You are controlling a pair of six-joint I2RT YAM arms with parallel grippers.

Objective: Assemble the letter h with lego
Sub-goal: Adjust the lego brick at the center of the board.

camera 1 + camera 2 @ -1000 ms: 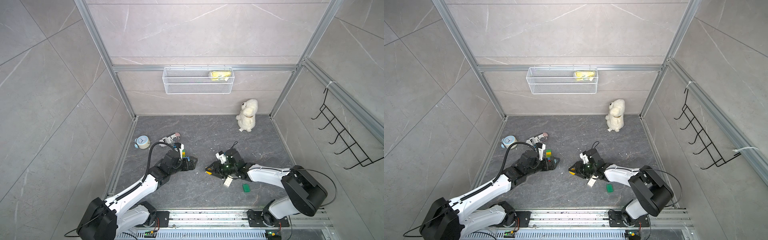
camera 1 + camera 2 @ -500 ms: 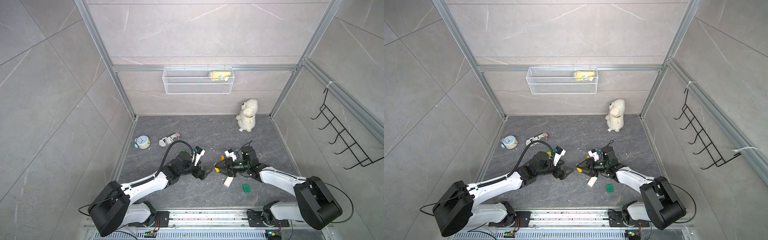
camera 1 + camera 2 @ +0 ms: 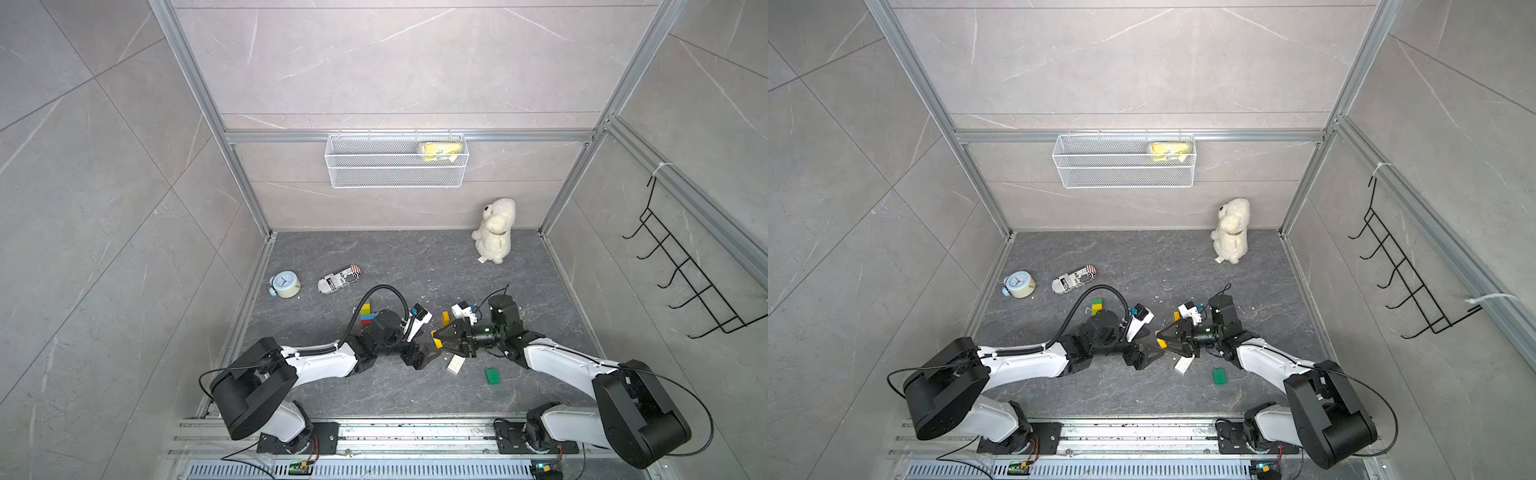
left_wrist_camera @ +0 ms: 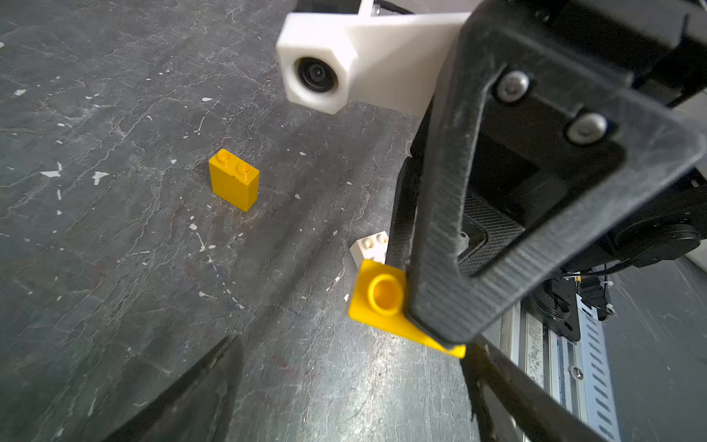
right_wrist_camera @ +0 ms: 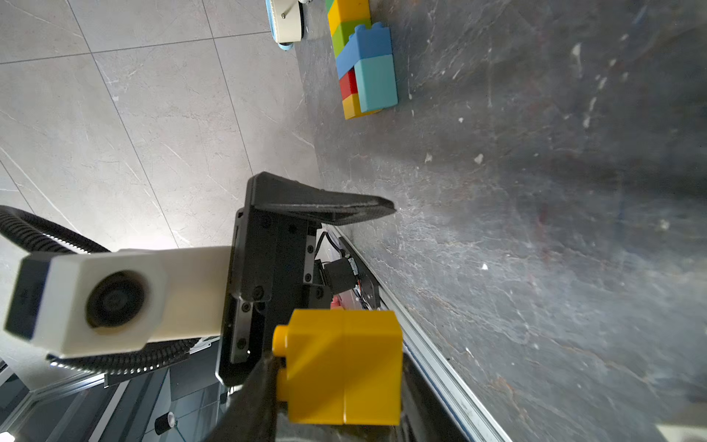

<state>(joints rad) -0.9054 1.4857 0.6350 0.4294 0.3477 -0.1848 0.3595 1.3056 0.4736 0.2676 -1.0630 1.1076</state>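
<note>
My right gripper (image 3: 437, 337) is shut on a yellow lego brick (image 5: 344, 367), held well above the floor with its studs sideways. My left gripper (image 3: 420, 356) faces it from close by, open, with its dark fingers (image 4: 199, 398) spread wide and nothing between them. In the left wrist view the held yellow brick (image 4: 382, 302) sits just ahead of them. A second yellow brick (image 3: 445, 318) stands upright behind. A white brick (image 3: 456, 365) and a flat green brick (image 3: 492, 375) lie near the right arm. A joined stack of coloured bricks (image 3: 366, 312) lies at the left, partly hidden by the cable.
An alarm clock (image 3: 284, 284) and a small patterned toy (image 3: 338, 279) lie at the back left. A white plush toy (image 3: 494, 230) sits at the back right. A wire basket (image 3: 395, 162) hangs on the back wall. The metal rail (image 3: 374, 432) runs along the front.
My left gripper has left the coloured stack and swung right to face the right gripper. The right gripper has shifted slightly right and up with the yellow brick.
</note>
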